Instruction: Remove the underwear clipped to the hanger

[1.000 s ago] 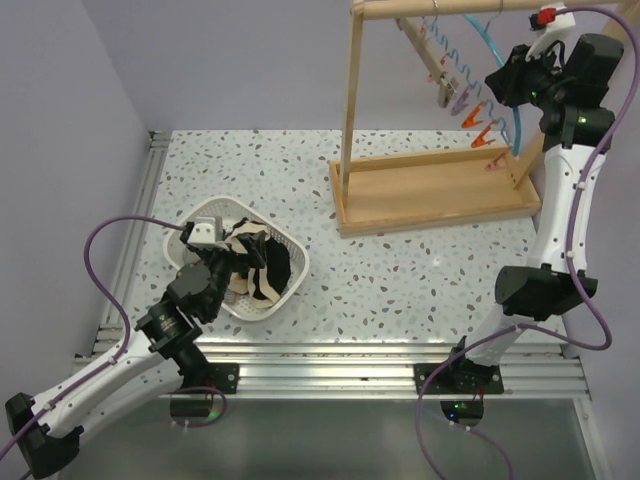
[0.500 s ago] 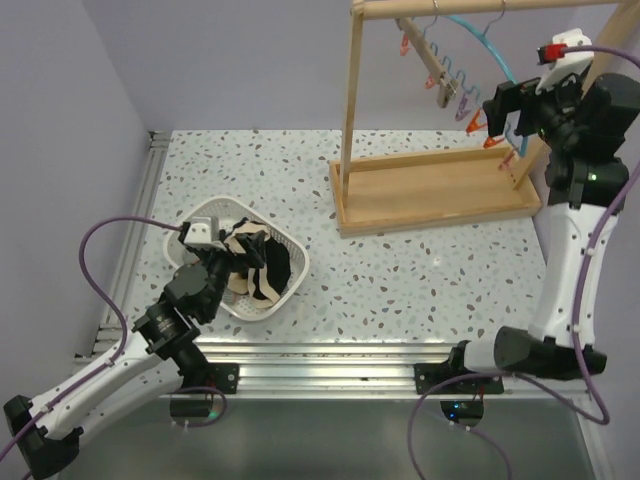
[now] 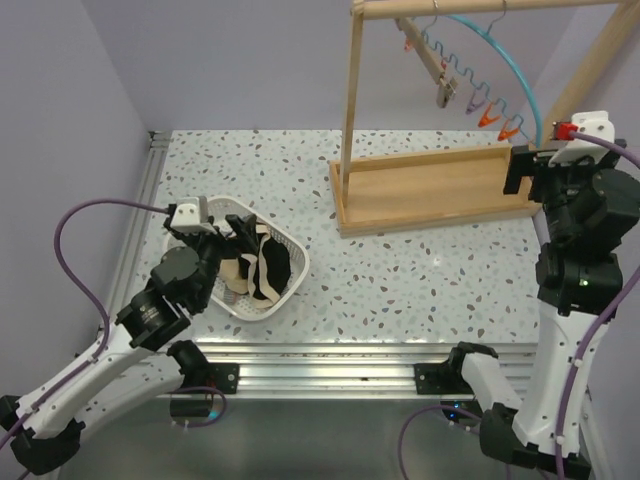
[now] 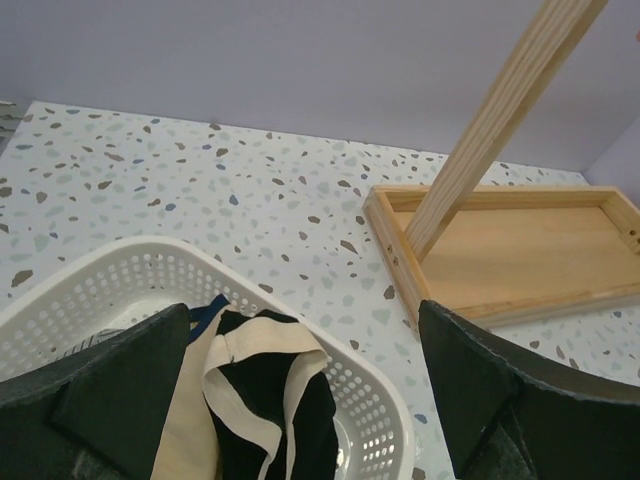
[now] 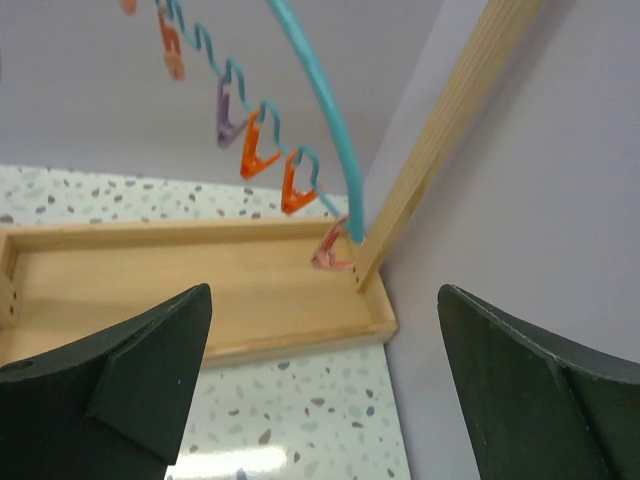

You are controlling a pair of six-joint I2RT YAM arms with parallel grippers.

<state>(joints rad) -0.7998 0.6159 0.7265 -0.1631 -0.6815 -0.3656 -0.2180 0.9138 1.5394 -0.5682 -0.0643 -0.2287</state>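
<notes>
The underwear lies in the white basket (image 3: pixel 288 240): a black pair with a pale waistband (image 3: pixel 270 272) (image 4: pixel 290 405) and a beige pair (image 3: pixel 234 270) (image 4: pixel 185 440). My left gripper (image 3: pixel 212 232) (image 4: pixel 300 400) hovers open just above the basket's left side, holding nothing. The teal hanger (image 3: pixel 497 48) (image 5: pixel 322 115) hangs from the wooden rack, and every clip (image 5: pixel 262 152) in sight is bare. My right gripper (image 3: pixel 525 170) (image 5: pixel 325 380) stands open and empty below the hanger's right end, at the rack's right post.
The wooden rack's base tray (image 3: pixel 430 190) (image 5: pixel 200 290) fills the back right of the speckled table. Its upright post (image 3: pixel 350 100) stands between basket and hanger. The right wall (image 5: pixel 540 200) is close beside my right arm.
My right gripper has opened and drawn back down and to the right, away from the hanger, which has swung back. My left gripper has shifted slightly left and back over the basket.
</notes>
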